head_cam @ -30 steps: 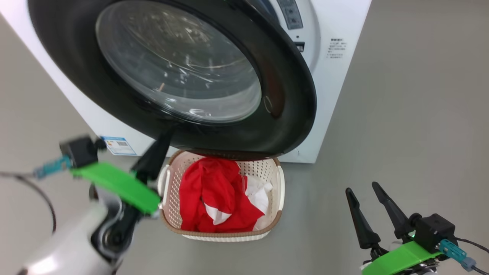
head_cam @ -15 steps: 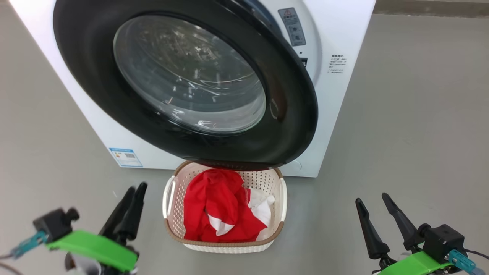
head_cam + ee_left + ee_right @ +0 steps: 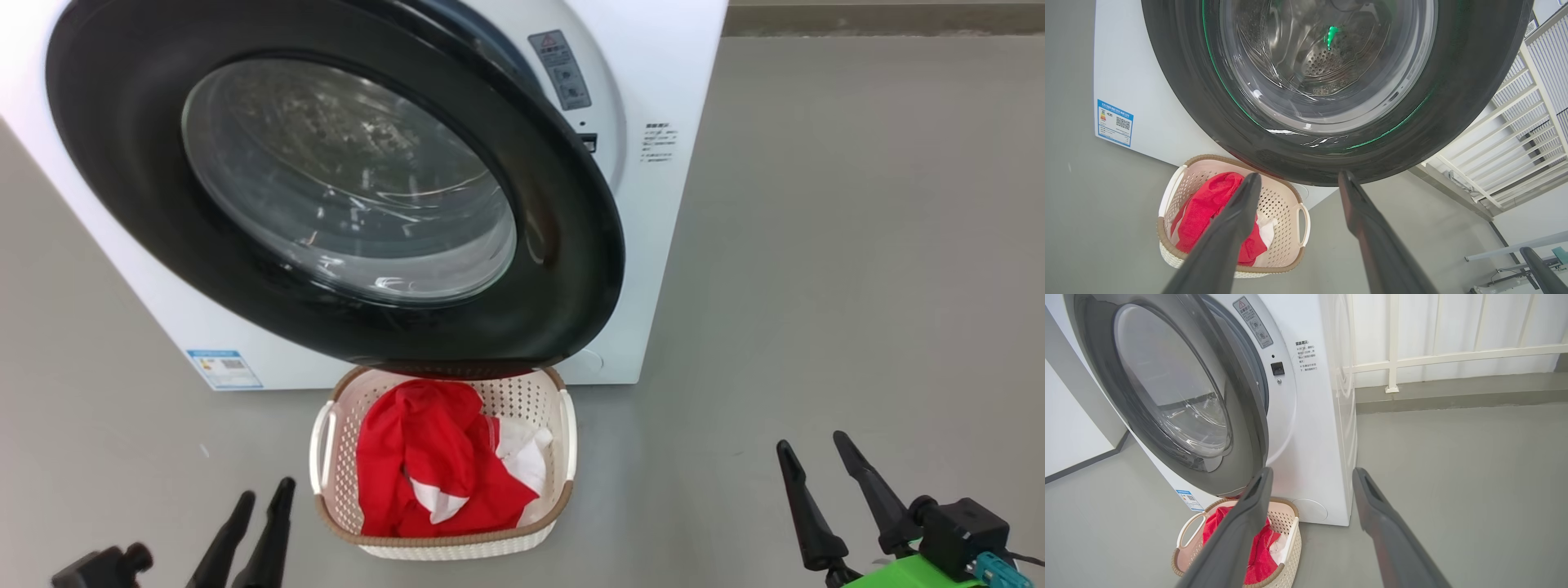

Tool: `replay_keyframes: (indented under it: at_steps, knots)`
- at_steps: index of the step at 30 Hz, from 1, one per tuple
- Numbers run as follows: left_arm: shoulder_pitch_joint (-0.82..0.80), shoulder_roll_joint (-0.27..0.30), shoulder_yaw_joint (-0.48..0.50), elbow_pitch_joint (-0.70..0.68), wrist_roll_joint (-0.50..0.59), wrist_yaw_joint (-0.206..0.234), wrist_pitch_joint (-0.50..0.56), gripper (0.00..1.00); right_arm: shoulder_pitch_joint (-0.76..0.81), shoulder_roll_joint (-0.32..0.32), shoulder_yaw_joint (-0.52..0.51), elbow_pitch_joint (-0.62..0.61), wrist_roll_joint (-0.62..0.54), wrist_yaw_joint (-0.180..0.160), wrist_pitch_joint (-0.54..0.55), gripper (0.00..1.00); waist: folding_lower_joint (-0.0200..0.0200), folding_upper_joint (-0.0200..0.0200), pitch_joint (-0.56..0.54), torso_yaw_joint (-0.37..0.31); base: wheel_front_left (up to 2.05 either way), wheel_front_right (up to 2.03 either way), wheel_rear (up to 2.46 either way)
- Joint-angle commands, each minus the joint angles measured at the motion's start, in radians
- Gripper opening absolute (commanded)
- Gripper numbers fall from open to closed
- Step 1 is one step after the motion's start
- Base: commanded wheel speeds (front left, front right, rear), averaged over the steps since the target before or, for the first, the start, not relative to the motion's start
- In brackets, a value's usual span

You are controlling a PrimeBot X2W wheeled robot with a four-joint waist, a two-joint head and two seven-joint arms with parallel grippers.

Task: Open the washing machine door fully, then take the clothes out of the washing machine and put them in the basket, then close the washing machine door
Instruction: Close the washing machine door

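Red clothes [image 3: 424, 457] lie heaped in the basket [image 3: 445, 541], parked beneath the ajar washing machine door [image 3: 563, 269] seemingly for a short drop, as the left gripper [image 3: 263, 510] and right gripper [image 3: 812, 445] hang spread and empty, near left and near right.

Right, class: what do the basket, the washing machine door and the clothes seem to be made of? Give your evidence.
The basket: probably moulded plastic, matt cream; regular punched holes, woven-look brown rim. The washing machine door: glossy black ring, likely plastic, around a clear bowl, seemingly glass; sharp reflections. The clothes: soft matt fabric, red and white; crumpled folds.
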Motion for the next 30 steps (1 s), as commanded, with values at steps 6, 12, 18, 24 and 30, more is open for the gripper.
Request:
replay_keyframes:
  at_steps: [6,12,18,24,30]
  knots:
    - [0.054,0.004,0.125,-0.041,0.109,-0.006,-0.012,1.0,0.01,-0.025,-0.002,-0.027,0.013,0.005,-0.006,1.0,0.0,0.0,-0.024,-0.034,0.0,0.0,0.0]
    - [0.111,-0.034,0.226,-0.072,0.253,-0.006,-0.012,1.0,0.016,-0.026,-0.01,-0.031,0.015,0.005,-0.006,1.0,0.0,0.0,-0.032,-0.05,0.0,0.0,0.0]
    - [0.155,-0.076,0.299,-0.13,0.445,-0.006,-0.012,1.0,0.027,-0.027,-0.024,-0.036,0.016,0.005,-0.006,1.0,0.0,0.0,-0.039,-0.05,0.0,0.0,0.0]
    - [0.185,-0.131,0.367,-0.204,0.598,-0.006,-0.012,1.0,0.034,-0.023,-0.033,-0.04,0.015,0.005,-0.006,1.0,0.0,0.0,-0.041,-0.049,0.0,0.0,0.0]
    - [0.202,-0.161,0.387,-0.248,0.685,-0.006,-0.012,1.0,0.038,-0.017,-0.044,-0.045,0.013,0.005,-0.006,1.0,0.0,0.0,-0.04,-0.049,0.0,0.0,0.0]
